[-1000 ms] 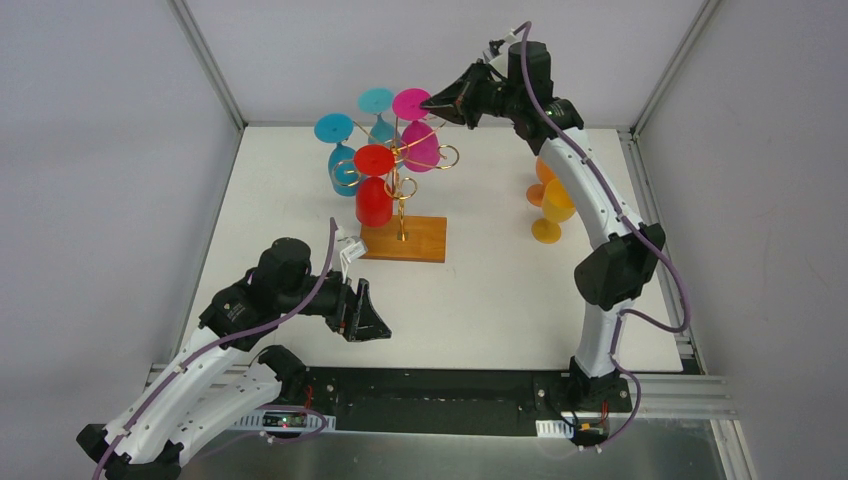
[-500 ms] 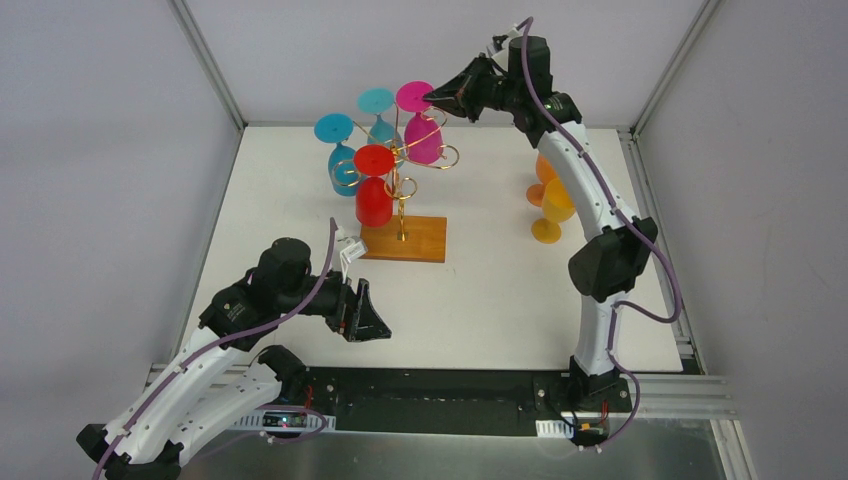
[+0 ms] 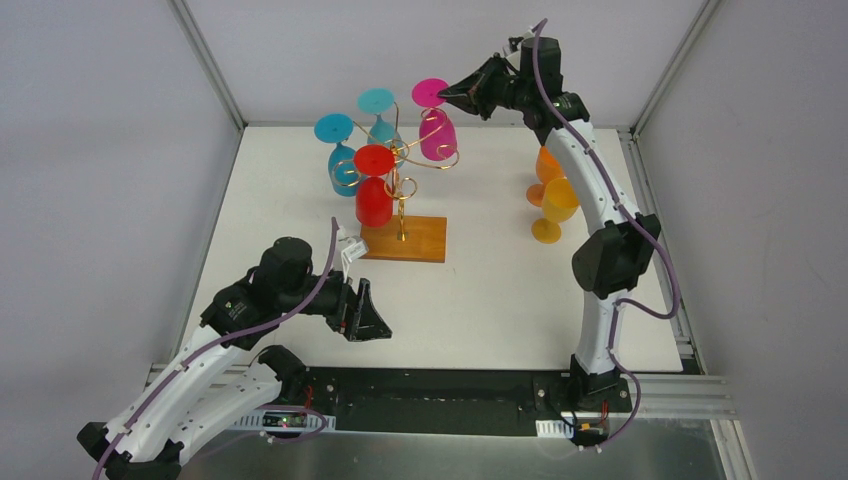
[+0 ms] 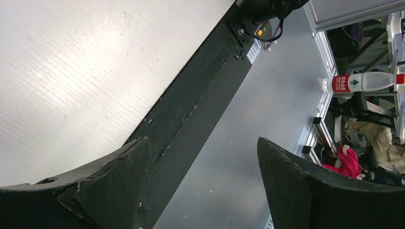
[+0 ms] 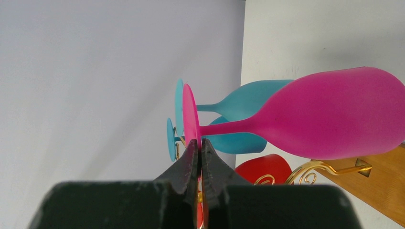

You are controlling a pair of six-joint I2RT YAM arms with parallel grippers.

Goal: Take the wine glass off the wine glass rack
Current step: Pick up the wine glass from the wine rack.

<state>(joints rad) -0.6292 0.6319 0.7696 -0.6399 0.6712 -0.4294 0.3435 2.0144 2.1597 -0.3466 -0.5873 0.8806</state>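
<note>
While right hand (image 5: 199, 143) clamps its foot rim, pink wine glass (image 5: 329, 119) hangs bowl-down

White arms (image 3: 590, 190), black joints (image 3: 612, 262), purple cables (image 3: 332, 245)

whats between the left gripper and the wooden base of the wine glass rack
Only bare white table, as the top external view shows. The open left gripper hovers apart from the wooden base of the wine glass rack.
</note>
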